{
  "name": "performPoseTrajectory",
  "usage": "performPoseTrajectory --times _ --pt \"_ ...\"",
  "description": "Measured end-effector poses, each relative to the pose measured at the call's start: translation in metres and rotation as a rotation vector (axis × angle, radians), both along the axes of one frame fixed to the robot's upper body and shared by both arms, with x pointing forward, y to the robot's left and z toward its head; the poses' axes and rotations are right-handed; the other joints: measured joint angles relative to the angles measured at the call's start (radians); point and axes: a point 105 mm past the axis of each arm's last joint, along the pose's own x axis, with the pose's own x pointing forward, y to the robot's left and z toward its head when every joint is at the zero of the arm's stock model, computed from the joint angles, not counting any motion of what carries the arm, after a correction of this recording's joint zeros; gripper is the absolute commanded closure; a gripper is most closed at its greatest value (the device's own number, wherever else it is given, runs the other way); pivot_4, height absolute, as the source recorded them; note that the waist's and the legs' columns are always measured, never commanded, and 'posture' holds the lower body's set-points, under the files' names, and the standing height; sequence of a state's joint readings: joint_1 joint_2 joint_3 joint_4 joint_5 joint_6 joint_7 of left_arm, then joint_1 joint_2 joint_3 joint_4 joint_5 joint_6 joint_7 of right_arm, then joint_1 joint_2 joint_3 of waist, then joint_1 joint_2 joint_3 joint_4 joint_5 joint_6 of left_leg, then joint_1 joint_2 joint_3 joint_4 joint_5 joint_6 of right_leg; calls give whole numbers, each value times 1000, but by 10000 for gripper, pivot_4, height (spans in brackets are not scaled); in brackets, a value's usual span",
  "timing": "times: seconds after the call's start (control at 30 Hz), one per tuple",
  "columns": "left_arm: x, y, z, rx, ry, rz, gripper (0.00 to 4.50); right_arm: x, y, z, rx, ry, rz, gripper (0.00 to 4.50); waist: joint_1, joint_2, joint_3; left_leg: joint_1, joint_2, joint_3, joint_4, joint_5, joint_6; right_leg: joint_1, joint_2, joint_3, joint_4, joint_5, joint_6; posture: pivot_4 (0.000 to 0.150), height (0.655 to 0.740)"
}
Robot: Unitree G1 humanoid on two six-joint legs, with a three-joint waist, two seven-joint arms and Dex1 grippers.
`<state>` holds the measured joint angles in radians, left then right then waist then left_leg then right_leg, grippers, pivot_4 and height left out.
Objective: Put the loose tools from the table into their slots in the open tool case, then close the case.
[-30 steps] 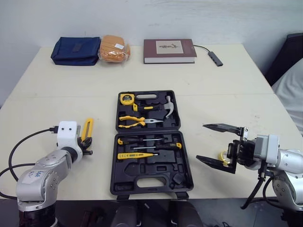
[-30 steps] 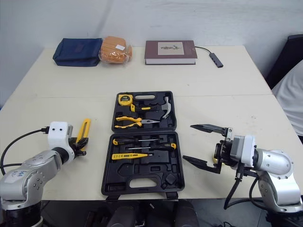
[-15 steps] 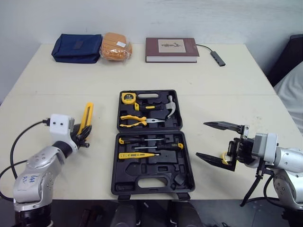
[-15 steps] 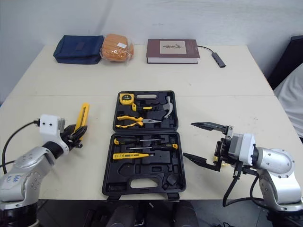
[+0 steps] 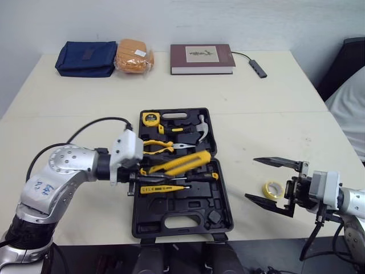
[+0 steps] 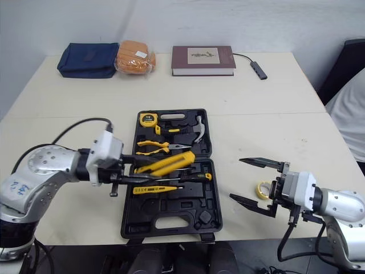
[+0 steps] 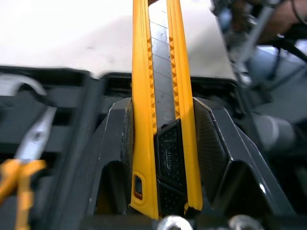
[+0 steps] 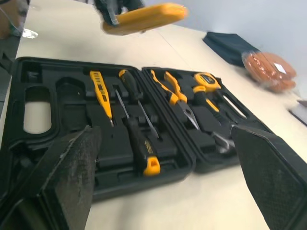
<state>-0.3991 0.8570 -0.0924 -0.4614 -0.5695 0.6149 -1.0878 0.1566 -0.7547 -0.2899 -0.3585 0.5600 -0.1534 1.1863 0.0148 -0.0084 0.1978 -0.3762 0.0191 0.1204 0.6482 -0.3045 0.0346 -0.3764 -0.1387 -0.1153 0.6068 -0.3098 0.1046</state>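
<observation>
The open black tool case (image 5: 225,197) lies at the table's middle, with a tape measure (image 5: 151,119), hammer (image 5: 201,129), pliers (image 5: 165,145) and screwdrivers (image 5: 188,177) in its slots. My left gripper (image 5: 140,171) is shut on a yellow utility knife (image 5: 177,163), holding it just above the case's near half, blade end pointing right. The left wrist view has the knife (image 7: 163,96) clamped between the fingers (image 7: 117,139). My right gripper (image 5: 251,178) hangs open to the right of the case, empty, beside a yellow tape roll (image 5: 274,188) on the table.
At the table's far edge lie a blue pouch (image 5: 85,58), an orange packet (image 5: 134,56), a dark red book (image 5: 202,59) and a small grey adapter with cable (image 5: 258,67). A dark chair (image 5: 349,60) and white fabric (image 5: 348,108) stand past the right edge.
My left gripper has swung right from the table's left side, carrying the utility knife over the case. The right gripper has drawn back a little, uncovering the tape roll.
</observation>
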Motion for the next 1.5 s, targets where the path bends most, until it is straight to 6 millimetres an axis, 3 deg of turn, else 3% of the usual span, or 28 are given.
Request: performPoseTrajectory --times 0.13,0.37,0.67,1.07,1.27,1.5 --pt "-4 -7 -26 188 54 -66 33804 -9 -2 -10 -3 51 2 0 10 1 1 1 1 0 1 -2 -5 0 5 4 1 0 0 1500 7400" --pt "-8 -14 -51 289 150 -30 33804 -19 -6 -15 4 70 -18 0 9 1 1 0 4 0 1 0 -1 0 5 5 0 -1 -2 1500 7400" --pt "-7 -18 -62 337 143 11 33804 -20 -6 -15 5 63 -16 0 10 1 1 0 5 0 3 -1 -1 0 5 5 2 -1 -2 1500 7400" --pt "-9 -22 -62 333 105 3 33804 -19 -6 -14 14 54 -20 0 11 1 1 1 5 0 3 -1 -1 0 5 5 2 -1 -3 1500 7400" --pt "-9 -26 -57 292 118 -2 6870 -17 -6 -12 21 44 -33 0 13 1 1 1 5 0 5 -1 -1 0 4 5 3 -1 -3 1500 7400" --pt "-15 -38 -36 148 86 -97 6870 -16 -6 -10 25 37 -41 0 8 1 1 1 6 0 5 -1 -1 0 5 5 4 -2 -3 1500 7400"
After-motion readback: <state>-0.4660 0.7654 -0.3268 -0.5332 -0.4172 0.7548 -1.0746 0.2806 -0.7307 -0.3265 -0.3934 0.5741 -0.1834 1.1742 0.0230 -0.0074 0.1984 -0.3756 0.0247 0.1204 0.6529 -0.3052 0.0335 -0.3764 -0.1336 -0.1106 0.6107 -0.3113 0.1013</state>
